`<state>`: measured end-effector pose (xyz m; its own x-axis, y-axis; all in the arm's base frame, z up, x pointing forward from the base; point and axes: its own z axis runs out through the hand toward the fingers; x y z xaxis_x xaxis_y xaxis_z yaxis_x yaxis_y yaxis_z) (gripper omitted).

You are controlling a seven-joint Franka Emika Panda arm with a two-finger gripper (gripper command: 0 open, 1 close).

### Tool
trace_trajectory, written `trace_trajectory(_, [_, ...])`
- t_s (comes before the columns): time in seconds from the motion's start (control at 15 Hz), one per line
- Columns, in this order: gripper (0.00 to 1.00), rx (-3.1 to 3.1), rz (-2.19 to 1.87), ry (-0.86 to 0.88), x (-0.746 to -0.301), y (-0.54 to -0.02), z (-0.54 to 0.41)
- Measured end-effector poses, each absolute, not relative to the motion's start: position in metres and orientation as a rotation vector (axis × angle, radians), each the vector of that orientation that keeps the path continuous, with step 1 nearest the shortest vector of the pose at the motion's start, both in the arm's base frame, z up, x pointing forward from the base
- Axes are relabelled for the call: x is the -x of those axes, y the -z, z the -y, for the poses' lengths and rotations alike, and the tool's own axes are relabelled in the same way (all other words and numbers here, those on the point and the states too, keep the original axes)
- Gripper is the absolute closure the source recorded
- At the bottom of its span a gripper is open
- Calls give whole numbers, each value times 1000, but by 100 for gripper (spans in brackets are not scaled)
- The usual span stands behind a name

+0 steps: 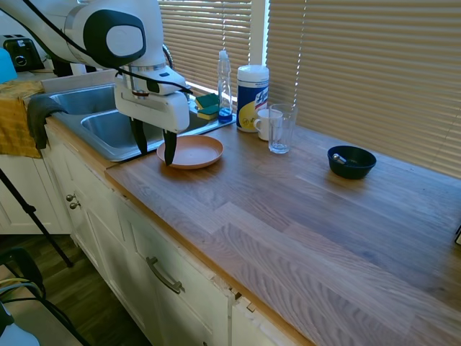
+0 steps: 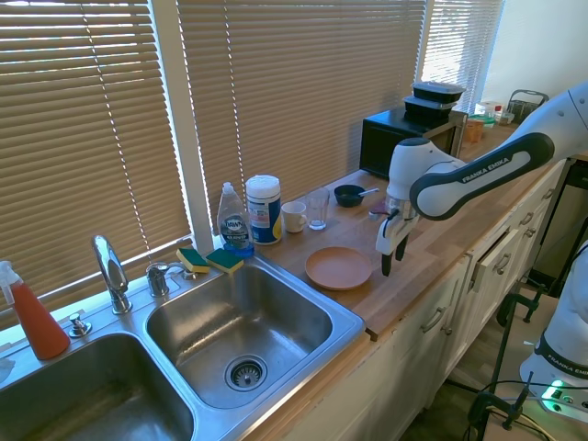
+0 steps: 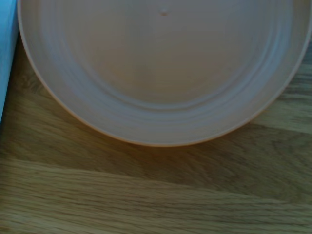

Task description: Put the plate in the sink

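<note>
So far nothing of the job is done, as far as I can judge: the plate [image 1: 191, 152] lies flat on the wooden counter [image 1: 302, 209], just beside the sink [image 2: 241, 342], and I have not yet taken hold of it. Going from the biggest thing down, the counter runs away from the sink and carries everything else; the sink's two steel basins look empty apart from the drain, with the faucet [image 2: 110, 271] behind them and two sponges [image 2: 209, 261] on the ledge near the basin next to the plate. The plate is bare, nothing on it, and the wrist view shows its near rim with plain wood beyond. My gripper [image 1: 152, 148] hangs at the plate's edge on the side away from the window, fingers spread wide and pointing down, empty, one finger over or touching the rim; I cannot tell which. What is left, I reckon, is the whole of it: close on the rim, lift, carry over to the sink and let go. Farther from the sink than the plate stand a wipes canister [image 1: 252, 88], a dish soap bottle [image 1: 225, 85], a white mug [image 1: 266, 124] and a clear glass [image 1: 281, 128], the glass looking empty. Farthest from the sink sits the small dark bowl [image 1: 351, 161] with what looks like a utensil in it.
</note>
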<state>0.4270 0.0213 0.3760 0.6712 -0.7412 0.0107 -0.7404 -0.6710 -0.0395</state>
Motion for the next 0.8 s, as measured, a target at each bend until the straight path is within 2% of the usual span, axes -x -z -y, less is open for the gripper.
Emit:
trace_trajectory(0.47, [0, 2787, -1291, 85, -439, -378, -7])
trace_trajectory(0.8, [0, 2694, -1276, 142, -480, -369, 29])
